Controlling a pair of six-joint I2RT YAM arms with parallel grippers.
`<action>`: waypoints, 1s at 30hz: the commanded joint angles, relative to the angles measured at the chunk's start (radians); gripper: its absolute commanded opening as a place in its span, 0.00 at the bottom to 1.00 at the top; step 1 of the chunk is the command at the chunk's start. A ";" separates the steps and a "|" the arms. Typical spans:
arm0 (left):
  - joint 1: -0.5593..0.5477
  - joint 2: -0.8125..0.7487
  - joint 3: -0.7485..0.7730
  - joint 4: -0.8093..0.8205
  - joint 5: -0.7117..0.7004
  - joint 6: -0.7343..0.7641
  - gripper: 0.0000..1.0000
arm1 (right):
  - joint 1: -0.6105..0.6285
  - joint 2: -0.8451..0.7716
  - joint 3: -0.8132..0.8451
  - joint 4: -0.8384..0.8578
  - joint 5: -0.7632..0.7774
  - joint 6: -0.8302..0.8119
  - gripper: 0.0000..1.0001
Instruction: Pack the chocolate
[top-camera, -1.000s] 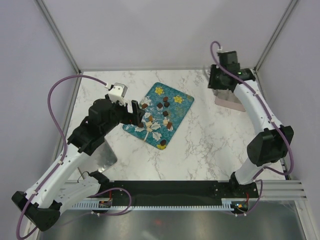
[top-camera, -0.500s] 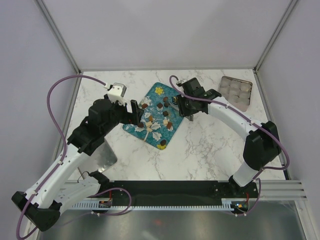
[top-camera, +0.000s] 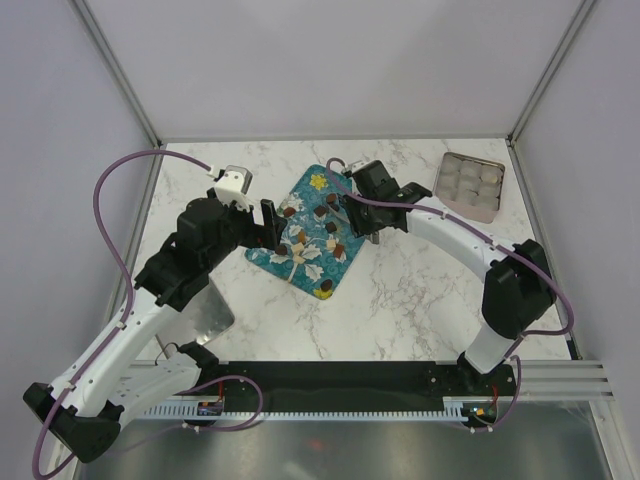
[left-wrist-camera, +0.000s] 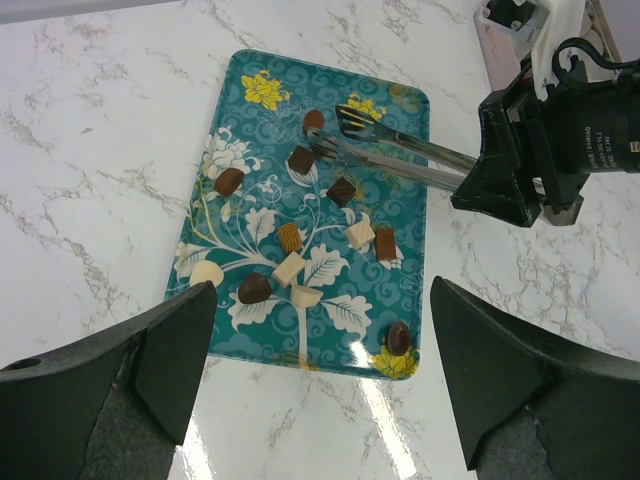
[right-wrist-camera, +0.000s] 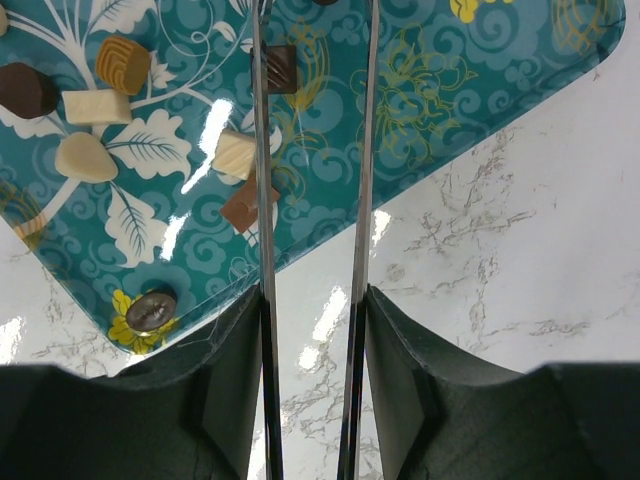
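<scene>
Right gripper (right-wrist-camera: 313, 300) pinched tongs (left-wrist-camera: 400, 150), tips apart by chocolate (left-wrist-camera: 302, 159) among the pieces scattered on tray (left-wrist-camera: 408, 235); left gripper (left-wrist-camera: 320, 310) spread wide, empty; best bet was straddling one piece squarely, squeezing gently, lifting straight.

The tray (left-wrist-camera: 400, 300) is teal with swirls, white leaves and yellow flowers. The chocolates (left-wrist-camera: 341, 191) are dark brown, tan and cream. The bench (left-wrist-camera: 90, 150) is white marble with grey veins. The tongs (left-wrist-camera: 352, 121) are silver, the tin (top-camera: 471, 184) grey.
</scene>
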 joint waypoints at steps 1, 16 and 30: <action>0.004 -0.009 0.011 0.012 -0.012 0.019 0.95 | 0.005 0.016 0.013 0.042 0.046 -0.016 0.50; 0.004 -0.008 0.012 0.012 -0.015 0.022 0.95 | 0.011 0.071 0.007 0.052 0.040 -0.004 0.49; 0.004 -0.006 0.012 0.012 -0.015 0.023 0.95 | 0.015 0.077 0.009 0.052 0.037 0.002 0.45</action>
